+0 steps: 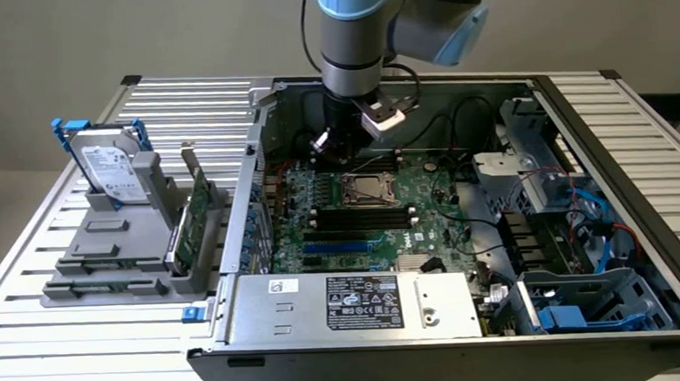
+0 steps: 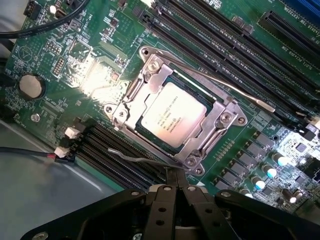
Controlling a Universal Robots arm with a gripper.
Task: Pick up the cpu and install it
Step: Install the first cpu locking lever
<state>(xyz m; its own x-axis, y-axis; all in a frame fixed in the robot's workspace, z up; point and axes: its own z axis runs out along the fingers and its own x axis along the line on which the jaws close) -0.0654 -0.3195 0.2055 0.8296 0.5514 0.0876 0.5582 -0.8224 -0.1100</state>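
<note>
One arm reaches down into one open computer case (image 1: 621, 228) that lies on the slatted desk (image 1: 58, 362), and its one claw (image 1: 355, 137) hangs over the motherboard (image 1: 435, 229), just beside the processor socket (image 1: 366, 189) and not touching it. In the wrist view the claw (image 2: 176, 176) has its two fingers (image 2: 169, 192) pressed together with nothing between them. The one cpu (image 2: 172, 120), a small silvery square, lies flat in the socket, framed on all sides by the metal load plate (image 2: 220, 122). Two thin wire levers run along the socket: one lever (image 2: 230, 87) on the far side of the cpu from the claw and a second lever (image 2: 135, 157) on the near side, close to the fingertips. Long black memory slots (image 2: 210, 40) flank the socket on two sides; their number cannot be told exactly. One round coin cell (image 2: 31, 86) sits on the board, and two small white connectors (image 2: 70, 132) stand near the board's edge. On the exterior view's left, outside the case, one gray holder (image 1: 110, 255) carries one hard drive (image 1: 112, 172) in a blue bracket, standing upright, and one green circuit card (image 1: 192, 211) on edge beside it.
</note>
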